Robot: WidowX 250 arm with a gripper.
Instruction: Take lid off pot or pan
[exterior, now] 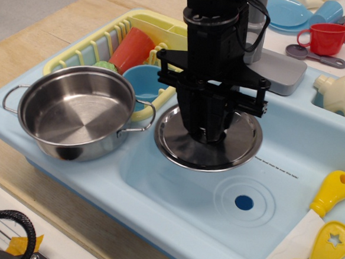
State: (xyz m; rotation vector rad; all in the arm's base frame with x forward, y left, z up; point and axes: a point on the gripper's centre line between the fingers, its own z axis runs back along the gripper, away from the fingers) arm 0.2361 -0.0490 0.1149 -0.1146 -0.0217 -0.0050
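Note:
The shiny steel pot (75,120) stands open on the left ledge of the light-blue sink, its two wire loop handles showing. The round steel lid (177,143) is over the sink basin to the right of the pot, low and level. My black gripper (208,132) comes down from above onto the lid's centre and is shut on the lid's knob, which its fingers hide. I cannot tell whether the lid touches the basin floor.
A yellow dish rack (116,39) with a red cup (134,47) and a blue bowl (145,80) stands behind the pot. The grey faucet base (280,69) is at the back. A yellow-handled spatula (314,219) and a yellow strainer lie in the basin's right corner near the drain (244,201).

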